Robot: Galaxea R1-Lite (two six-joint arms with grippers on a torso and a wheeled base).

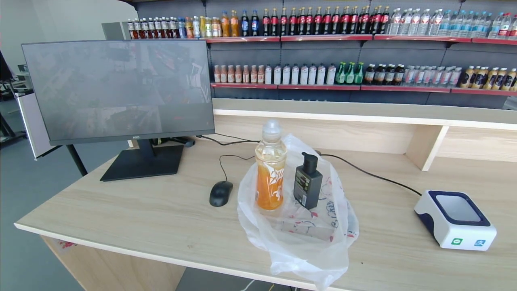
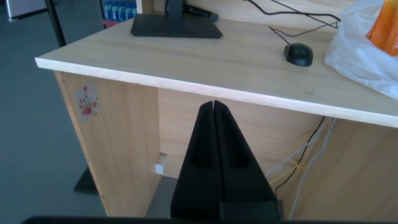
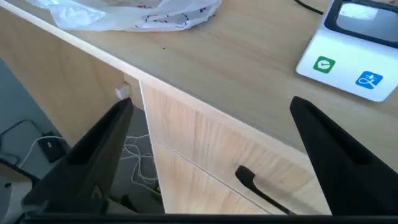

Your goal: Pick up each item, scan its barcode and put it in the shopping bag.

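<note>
An orange drink bottle (image 1: 270, 169) with a clear cap and a dark pump bottle (image 1: 307, 182) stand upright on the crumpled clear plastic shopping bag (image 1: 301, 226) in the middle of the wooden counter. The bag (image 2: 364, 46) and the bottle's orange edge (image 2: 385, 31) appear in the left wrist view. The white and navy barcode scanner (image 1: 455, 220) sits at the right; it shows as the scanner (image 3: 351, 46) beside the bag (image 3: 134, 15) in the right wrist view. My left gripper (image 2: 214, 106) hangs shut below the counter's front edge. My right gripper (image 3: 211, 124) is open below the front edge, empty.
A monitor (image 1: 117, 91) on a black stand sits at the back left with a black mouse (image 1: 220, 193) and cables near the bag. A raised wooden ledge (image 1: 363, 115) runs along the back. Shelves of bottles (image 1: 363, 24) stand behind. A drawer handle (image 3: 264, 186) is under the counter.
</note>
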